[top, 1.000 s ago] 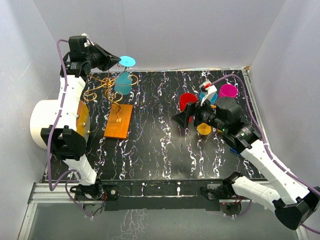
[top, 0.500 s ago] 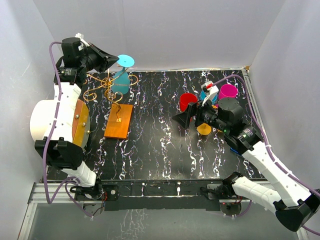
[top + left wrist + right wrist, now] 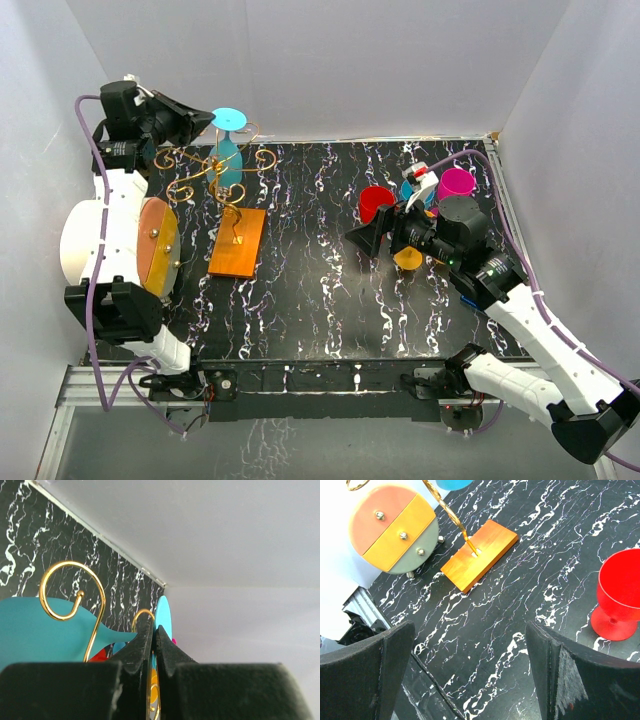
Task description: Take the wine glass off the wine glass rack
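Note:
A cyan wine glass (image 3: 228, 160) hangs upside down among the curled arms of the gold wine glass rack (image 3: 190, 160), its round foot (image 3: 228, 118) on top. My left gripper (image 3: 206, 123) is shut on the rim of the glass's foot. In the left wrist view the jaws (image 3: 154, 628) are pressed together on the rim of the foot, with the cyan bowl (image 3: 30, 630) on the left behind a gold scroll (image 3: 72, 587) and the foot (image 3: 164, 617) edge-on. The rack's orange-brown base (image 3: 237, 241) lies flat on the table. My right gripper (image 3: 366, 238) hovers open over mid-table, holding nothing (image 3: 470, 630).
A red cup (image 3: 375, 203), a magenta cup (image 3: 456, 182), a blue cup (image 3: 424, 196) and a yellow cup (image 3: 408, 258) cluster near my right arm. A round white box with a pastel drawer face (image 3: 158, 245) stands left of the rack base. White walls enclose the black marbled table (image 3: 320, 300).
My left gripper has swung left and slightly up, carrying the cyan glass with it; the foot disc sits further left. The right arm has barely moved.

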Robot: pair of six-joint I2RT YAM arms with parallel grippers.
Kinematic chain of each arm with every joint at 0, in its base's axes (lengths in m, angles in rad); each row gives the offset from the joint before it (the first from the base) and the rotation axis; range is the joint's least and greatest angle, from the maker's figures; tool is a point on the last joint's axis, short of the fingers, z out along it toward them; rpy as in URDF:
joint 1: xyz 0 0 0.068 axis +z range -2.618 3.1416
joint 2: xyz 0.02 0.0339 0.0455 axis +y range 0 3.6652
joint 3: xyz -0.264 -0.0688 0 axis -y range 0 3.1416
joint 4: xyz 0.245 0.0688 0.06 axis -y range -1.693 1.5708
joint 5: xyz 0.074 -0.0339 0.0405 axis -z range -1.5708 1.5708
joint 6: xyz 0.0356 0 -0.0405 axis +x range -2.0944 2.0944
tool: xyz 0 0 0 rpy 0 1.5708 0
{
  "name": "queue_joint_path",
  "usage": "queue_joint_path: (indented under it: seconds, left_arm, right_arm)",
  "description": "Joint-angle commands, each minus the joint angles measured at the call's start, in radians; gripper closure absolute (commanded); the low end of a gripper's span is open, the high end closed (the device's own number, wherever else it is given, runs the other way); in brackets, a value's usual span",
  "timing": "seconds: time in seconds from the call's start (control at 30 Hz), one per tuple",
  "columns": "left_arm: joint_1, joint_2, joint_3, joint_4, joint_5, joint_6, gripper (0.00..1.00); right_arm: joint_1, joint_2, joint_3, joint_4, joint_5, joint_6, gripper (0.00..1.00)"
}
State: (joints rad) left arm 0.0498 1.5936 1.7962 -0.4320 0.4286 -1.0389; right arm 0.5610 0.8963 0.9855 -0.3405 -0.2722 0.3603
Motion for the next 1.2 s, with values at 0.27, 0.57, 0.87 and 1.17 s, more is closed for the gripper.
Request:
queue_joint_path:
  seconds: [0.27, 0.57, 0.87, 1.17]
  left_arm:
    - [0.019, 0.078, 0.052, 0.22, 0.059, -0.155, 1.0]
    - [0.001, 0.212, 0.186, 0.322, 0.094, -0.245, 1.0]
    - [-0.069, 0.297, 0.301, 0.486, 0.157, -0.391, 1.0]
    - [-0.124, 0.136, 0.127, 0.735, 0.207, -0.567, 1.0]
  right_arm:
    - [-0.002, -0.014, 0.018, 0.032, 0.008, -0.011, 0.09]
    - [-0.001, -0.021, 0.019, 0.022, 0.017, -0.011, 0.08]
    - [-0.001, 0.006, 0.015, 0.054, 0.013, 0.056, 0.08]
    - [-0.001, 0.051, 0.012, 0.179, 0.009, 0.195, 0.05]
